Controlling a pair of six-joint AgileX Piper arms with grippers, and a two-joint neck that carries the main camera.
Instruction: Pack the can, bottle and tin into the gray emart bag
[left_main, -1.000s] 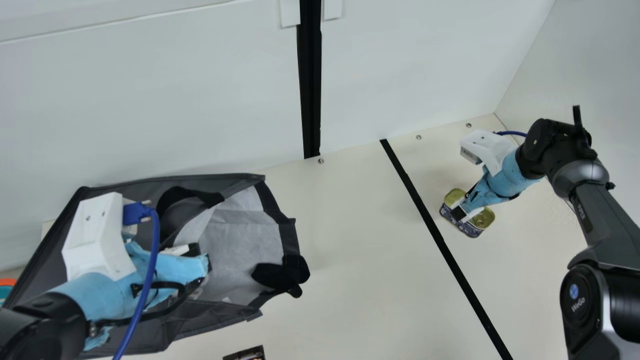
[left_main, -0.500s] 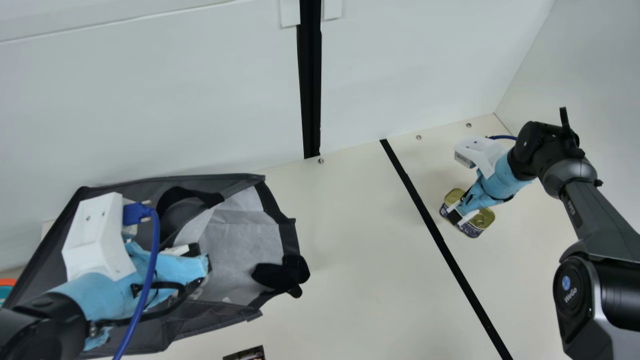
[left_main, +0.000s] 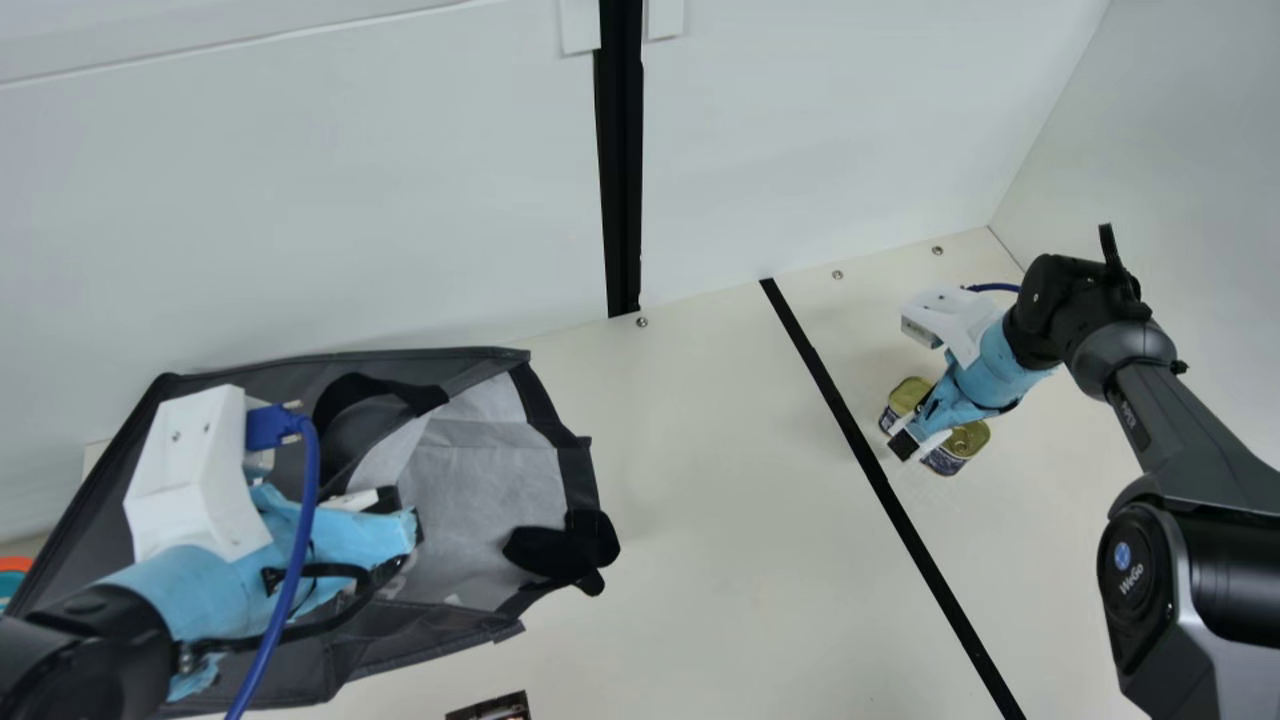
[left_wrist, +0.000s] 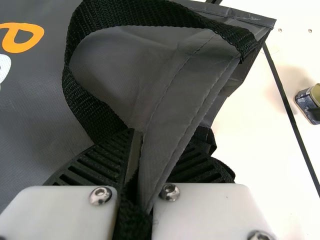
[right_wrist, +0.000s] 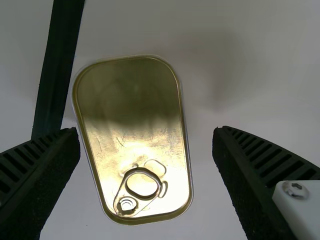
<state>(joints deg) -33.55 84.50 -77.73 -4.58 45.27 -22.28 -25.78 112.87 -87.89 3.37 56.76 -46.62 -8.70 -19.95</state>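
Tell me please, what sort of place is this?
Probably a robot test or training booth: plain white walls, a cream table marked with a black line, and two robot arms over it.

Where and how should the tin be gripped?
I'd take the tin from above, squeezing its two long side walls near mid-length. It lies flat, lid up, longer than wide, so the open right gripper should span its narrower width. The ring pull lies on the lid, so side contact should avoid it.
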